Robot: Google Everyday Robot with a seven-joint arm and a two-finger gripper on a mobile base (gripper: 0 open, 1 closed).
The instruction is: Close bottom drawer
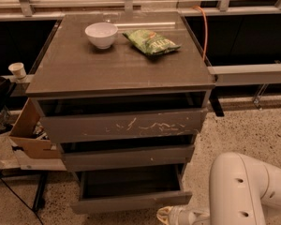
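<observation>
pincer [166, 215]: bottom edge, right of bottom drawer [131, 201], partly cut off | arm [248, 191]: cropped at corner

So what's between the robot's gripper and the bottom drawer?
Nothing shows between them in the camera view. The gripper sits low by the floor, just below the front corner of the open bottom drawer.

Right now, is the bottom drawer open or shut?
Open. The bottom drawer juts out beyond the middle drawer, its inside visible. The hand is low beside its right front corner.
</observation>
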